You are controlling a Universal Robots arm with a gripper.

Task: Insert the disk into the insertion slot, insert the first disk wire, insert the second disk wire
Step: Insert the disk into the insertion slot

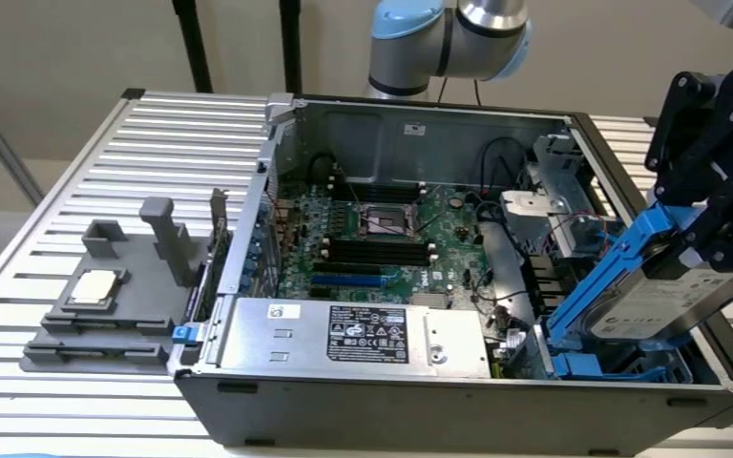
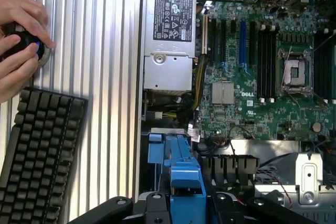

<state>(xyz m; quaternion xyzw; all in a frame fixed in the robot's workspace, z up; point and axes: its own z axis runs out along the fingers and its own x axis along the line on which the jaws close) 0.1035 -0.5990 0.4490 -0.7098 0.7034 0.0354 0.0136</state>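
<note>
The disk (image 1: 662, 307), silver-grey with a white label, sits in its bright blue carrier frame (image 1: 611, 272). It hangs tilted over the front corner of the open computer case, on the exterior view's right. My black gripper (image 1: 713, 253) is shut on its upper end. The disk's lower end reaches down to the insertion slot (image 1: 602, 365), a grey cage with blue plastic parts, and whether they touch cannot be told. In the wrist view the blue carrier (image 2: 185, 179) runs out from between my gripper's (image 2: 186, 205) fingers towards the slot's blue rail (image 2: 156, 149). Thin wires (image 1: 578, 229) lie by the case wall behind the slot.
A silver power-supply box (image 1: 354, 334) fills the case's front, with the motherboard (image 1: 380, 234) behind it. A grey plastic fixture (image 1: 112, 305) with upright posts stands on the slatted table at the exterior view's left. A black keyboard (image 2: 37, 156) and a person's hand (image 2: 18, 35) lie beside the case.
</note>
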